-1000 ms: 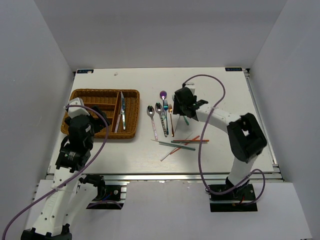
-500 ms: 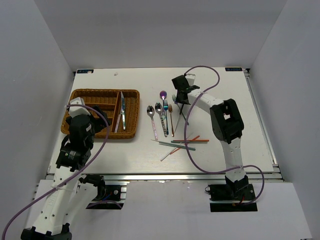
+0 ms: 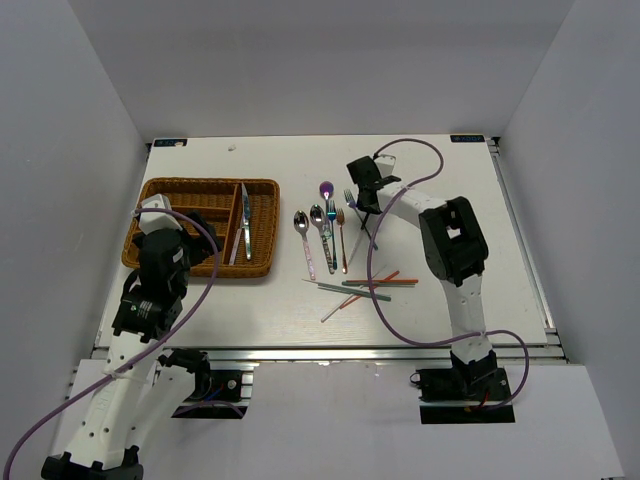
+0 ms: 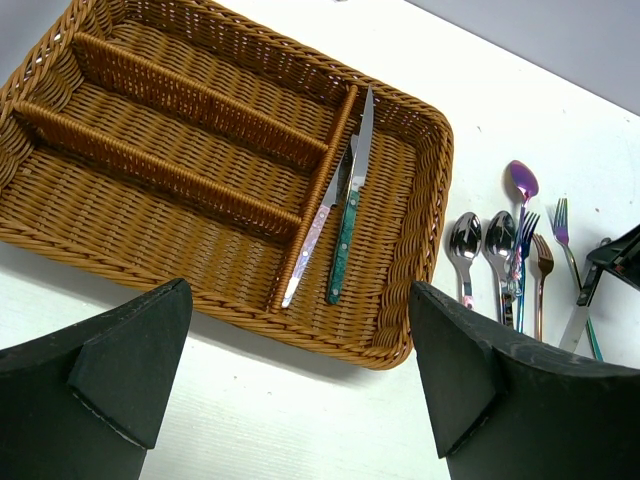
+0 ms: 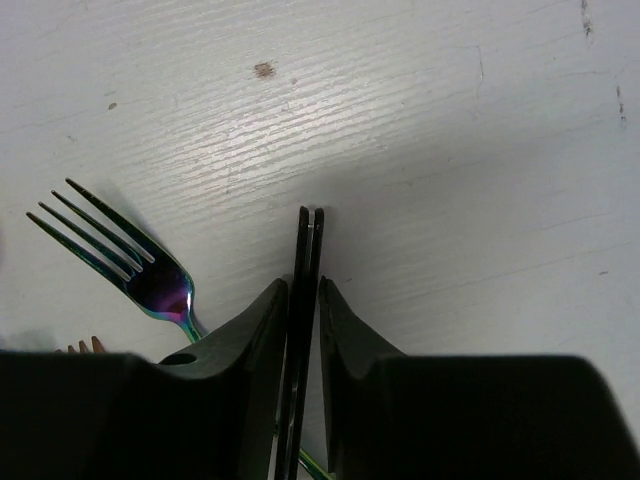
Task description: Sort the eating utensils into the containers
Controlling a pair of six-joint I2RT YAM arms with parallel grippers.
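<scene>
The brown wicker tray (image 3: pixel 210 183) lies at the left and holds two knives (image 3: pixel 244 232) in its right section; the left wrist view shows its rim (image 4: pixel 432 190) and the teal-handled knife (image 4: pixel 346 238). My left gripper (image 3: pixel 166 246) is open and empty above the tray's near edge (image 4: pixel 300 385). My right gripper (image 3: pixel 366 200) is shut on a thin dark-handled knife (image 5: pixel 308 240), held on edge just above the table; its blade (image 4: pixel 576 322) hangs down. An iridescent fork (image 5: pixel 150 282) lies just left of it. Spoons (image 3: pixel 303 238), a copper fork (image 3: pixel 342 240) and chopsticks (image 3: pixel 365 287) lie on the table.
The white table (image 3: pixel 450 240) ends at a metal rail along the near edge. Grey walls stand on both sides and at the back. The right arm's purple cable (image 3: pixel 372 270) loops over the chopsticks area.
My right arm has come down and its gripper has closed on the knife. The left arm has not moved.
</scene>
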